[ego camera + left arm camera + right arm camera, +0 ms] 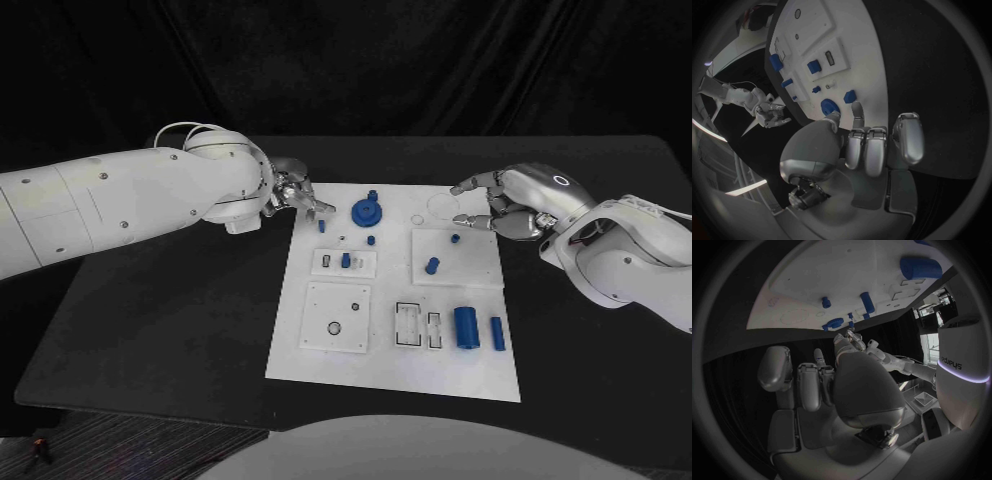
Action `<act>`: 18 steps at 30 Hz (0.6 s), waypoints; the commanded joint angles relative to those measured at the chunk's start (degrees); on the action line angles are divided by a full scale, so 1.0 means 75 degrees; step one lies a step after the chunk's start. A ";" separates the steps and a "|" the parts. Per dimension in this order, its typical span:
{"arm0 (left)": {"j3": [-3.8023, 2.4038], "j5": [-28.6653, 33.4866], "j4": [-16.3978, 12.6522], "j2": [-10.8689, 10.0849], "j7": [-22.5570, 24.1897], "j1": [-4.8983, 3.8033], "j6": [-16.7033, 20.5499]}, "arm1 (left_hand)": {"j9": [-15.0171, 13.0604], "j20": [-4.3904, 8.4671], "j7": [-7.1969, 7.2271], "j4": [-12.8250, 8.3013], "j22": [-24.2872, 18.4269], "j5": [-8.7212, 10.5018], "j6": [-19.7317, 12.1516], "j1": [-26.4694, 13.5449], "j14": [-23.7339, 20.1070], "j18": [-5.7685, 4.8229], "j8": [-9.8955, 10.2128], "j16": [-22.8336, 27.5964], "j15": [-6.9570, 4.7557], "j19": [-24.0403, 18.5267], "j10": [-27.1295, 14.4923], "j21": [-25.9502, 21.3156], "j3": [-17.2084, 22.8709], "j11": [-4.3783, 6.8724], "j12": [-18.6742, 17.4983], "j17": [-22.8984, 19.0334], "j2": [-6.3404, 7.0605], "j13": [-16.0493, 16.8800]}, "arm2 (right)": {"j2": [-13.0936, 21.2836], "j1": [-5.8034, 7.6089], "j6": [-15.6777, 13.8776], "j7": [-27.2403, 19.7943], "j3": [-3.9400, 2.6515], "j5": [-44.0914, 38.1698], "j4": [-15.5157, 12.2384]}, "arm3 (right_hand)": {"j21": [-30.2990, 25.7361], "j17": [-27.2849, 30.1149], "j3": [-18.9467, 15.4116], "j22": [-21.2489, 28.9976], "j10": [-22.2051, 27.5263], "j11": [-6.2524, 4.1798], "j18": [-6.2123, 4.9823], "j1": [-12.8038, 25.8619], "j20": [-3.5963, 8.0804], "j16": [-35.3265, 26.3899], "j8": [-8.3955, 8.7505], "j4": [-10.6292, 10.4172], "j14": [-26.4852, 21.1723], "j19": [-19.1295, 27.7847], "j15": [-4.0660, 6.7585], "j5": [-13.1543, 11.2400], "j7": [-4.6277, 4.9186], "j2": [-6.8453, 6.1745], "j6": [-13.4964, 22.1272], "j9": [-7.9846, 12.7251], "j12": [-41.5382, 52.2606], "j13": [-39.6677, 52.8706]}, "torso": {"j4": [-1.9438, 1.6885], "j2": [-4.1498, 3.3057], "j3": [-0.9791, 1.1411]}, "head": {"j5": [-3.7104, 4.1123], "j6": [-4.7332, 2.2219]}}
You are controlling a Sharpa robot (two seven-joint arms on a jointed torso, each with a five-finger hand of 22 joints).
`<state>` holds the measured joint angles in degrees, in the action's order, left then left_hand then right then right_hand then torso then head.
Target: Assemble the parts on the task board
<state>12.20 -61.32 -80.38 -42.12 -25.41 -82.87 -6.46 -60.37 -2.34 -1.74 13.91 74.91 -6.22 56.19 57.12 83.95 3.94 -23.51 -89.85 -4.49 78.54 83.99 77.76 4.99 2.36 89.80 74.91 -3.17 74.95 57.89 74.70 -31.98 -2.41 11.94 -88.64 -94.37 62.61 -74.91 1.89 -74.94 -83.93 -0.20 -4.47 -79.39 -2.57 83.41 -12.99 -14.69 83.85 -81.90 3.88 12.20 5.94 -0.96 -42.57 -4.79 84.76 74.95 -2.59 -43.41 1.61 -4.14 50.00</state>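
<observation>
Our left hand [293, 193] and right hand [498, 203] hover at the far corners of the task board [397, 375] — both empty, fingers loosely apart. The parts [467, 326] lie scattered across it; next we likely reach for the small blue block by our left fingertips.

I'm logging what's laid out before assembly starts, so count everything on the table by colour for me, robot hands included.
blue parts: 9 that I can make out on the board
white task board: 1
silver hands, left hand and right hand: 2
Total: 12
</observation>
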 commanded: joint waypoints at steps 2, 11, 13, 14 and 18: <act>-0.0005 -0.0010 -0.0056 0.0004 -0.0027 0.0014 -0.0245 | 0.0017 0.0009 -0.0015 0.0026 0.0649 -0.0145 -0.0006 0.0059 0.0806 0.0014 0.0063 -0.0020 0.0044 -0.0050 0.0801 -0.0038 -0.0040 -0.0076 0.0027 0.2012 -0.0041 0.2007 | -0.0013 -0.0029 -0.0011 -0.0039 -0.0005 -0.0011 0.0000 | -0.0038 -0.1046 -0.0047 -0.1087 0.0015 0.0064 -0.0092 0.0011 -0.0017 -0.0044 -0.0023 0.0009 0.0568 0.0001 -0.0049 0.0025 0.0014 0.0082 -0.0029 0.0007 -0.0052 0.1034 | -0.0015 -0.0012 -0.0008 | -0.0013 -0.0001; -0.0004 -0.0011 -0.0029 0.0022 -0.0072 0.0047 -0.0357 | 0.0022 0.0004 -0.0021 0.0065 0.0648 -0.0129 0.0011 0.0030 0.0806 0.0016 0.0078 -0.0020 0.0047 -0.0058 0.0801 -0.0049 -0.0079 -0.0080 0.0027 0.2012 -0.0034 0.2007 | -0.0014 -0.0035 0.0000 -0.0030 -0.0005 -0.0011 -0.0006 | -0.0044 -0.1042 -0.0047 -0.1085 0.0013 0.0068 -0.0093 0.0012 -0.0019 -0.0048 -0.0019 0.0008 0.0567 0.0002 -0.0052 0.0040 0.0018 0.0089 -0.0028 0.0010 -0.0052 0.1032 | -0.0025 -0.0014 -0.0017 | 0.0007 -0.0001; -0.0004 -0.0011 -0.0032 0.0021 -0.0080 0.0055 -0.0371 | 0.0022 0.0004 -0.0021 0.0065 0.0648 -0.0129 0.0011 0.0030 0.0806 0.0016 0.0078 -0.0020 0.0047 -0.0058 0.0801 -0.0049 -0.0079 -0.0080 0.0027 0.2012 -0.0034 0.2007 | -0.0009 -0.0035 0.0007 -0.0025 -0.0005 -0.0011 -0.0008 | -0.0044 -0.1042 -0.0047 -0.1085 0.0013 0.0068 -0.0093 0.0012 -0.0019 -0.0048 -0.0019 0.0008 0.0567 0.0002 -0.0052 0.0040 0.0018 0.0089 -0.0028 0.0010 -0.0052 0.1032 | -0.0026 -0.0014 -0.0019 | 0.0000 -0.0001; -0.0004 -0.0011 -0.0033 0.0020 -0.0083 0.0058 -0.0378 | 0.0022 0.0004 -0.0021 0.0065 0.0648 -0.0129 0.0011 0.0030 0.0806 0.0016 0.0078 -0.0020 0.0047 -0.0058 0.0801 -0.0049 -0.0079 -0.0080 0.0027 0.2012 -0.0034 0.2007 | -0.0007 -0.0036 0.0010 -0.0021 -0.0005 -0.0011 -0.0009 | -0.0044 -0.1042 -0.0047 -0.1085 0.0013 0.0068 -0.0093 0.0012 -0.0019 -0.0048 -0.0019 0.0008 0.0567 0.0002 -0.0052 0.0040 0.0018 0.0089 -0.0028 0.0010 -0.0052 0.1032 | -0.0024 -0.0014 -0.0017 | -0.0005 -0.0001; -0.0004 -0.0012 -0.0034 0.0023 -0.0080 0.0068 -0.0374 | 0.0024 -0.0001 -0.0016 0.0060 0.0647 -0.0185 0.0032 0.0068 0.0806 0.0020 0.0091 -0.0020 0.0050 -0.0067 0.0801 -0.0062 -0.0084 -0.0079 0.0027 0.2012 -0.0045 0.2007 | -0.0005 -0.0036 0.0018 -0.0012 -0.0005 -0.0011 -0.0010 | -0.0044 -0.1042 -0.0047 -0.1085 0.0013 0.0068 -0.0093 0.0012 -0.0019 -0.0048 -0.0019 0.0008 0.0567 0.0002 -0.0052 0.0040 0.0018 0.0089 -0.0028 0.0010 -0.0052 0.1032 | -0.0019 -0.0015 -0.0012 | -0.0016 -0.0001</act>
<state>12.22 -61.39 -80.55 -42.06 -26.17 -82.43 -8.48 -60.23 -2.34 -1.74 14.39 74.91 -7.37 56.19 57.25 83.95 3.94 -22.97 -89.85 -4.49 78.55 83.94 77.52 4.52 2.00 89.80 74.91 -3.30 74.95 57.80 74.58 -31.96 -2.48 11.94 -88.62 -94.36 62.61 -74.91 1.89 -74.93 -83.72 0.01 -4.47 -79.38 -2.57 83.41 -12.99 -14.69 83.85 -81.90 3.88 12.19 5.94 -0.96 -42.57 -4.79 84.76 74.93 -2.77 -43.51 1.50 -4.22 50.00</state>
